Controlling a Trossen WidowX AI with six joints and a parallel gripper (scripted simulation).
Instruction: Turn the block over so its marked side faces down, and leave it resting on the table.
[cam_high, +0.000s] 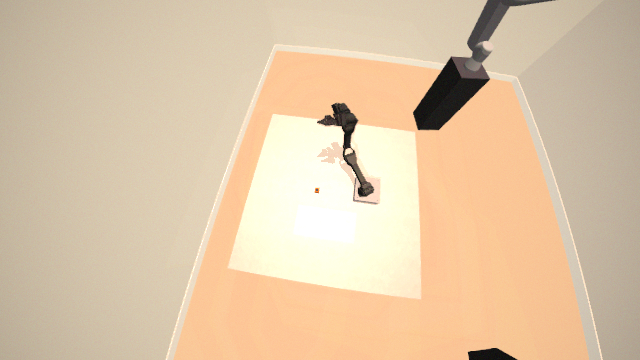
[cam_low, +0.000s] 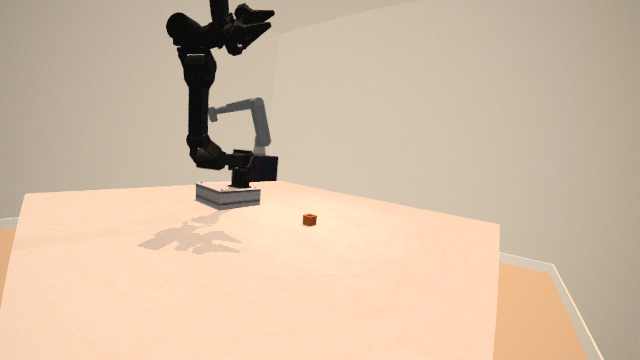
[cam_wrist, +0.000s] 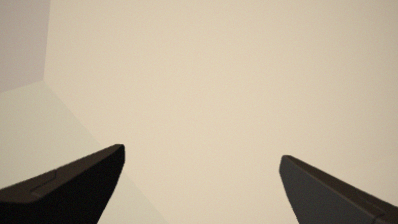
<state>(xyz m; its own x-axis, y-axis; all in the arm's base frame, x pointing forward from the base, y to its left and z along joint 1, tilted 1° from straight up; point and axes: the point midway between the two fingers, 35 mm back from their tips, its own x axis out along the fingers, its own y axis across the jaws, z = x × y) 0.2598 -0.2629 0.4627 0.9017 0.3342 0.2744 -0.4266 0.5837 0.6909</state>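
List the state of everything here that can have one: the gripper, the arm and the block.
gripper: open, nothing between its fingers, raised high and aimed at the wall.
arm: upright, folded back above its base, far from the block.
block: resting flat on the white table top, untouched, with a dark mark on its upper face.

We see a matt, smooth pale table top above the peach floor (cam_high: 475, 225), a dull orange cube block (cam_low: 309, 219), and the black arm's matt plastic-looking claw (cam_low: 260, 24).
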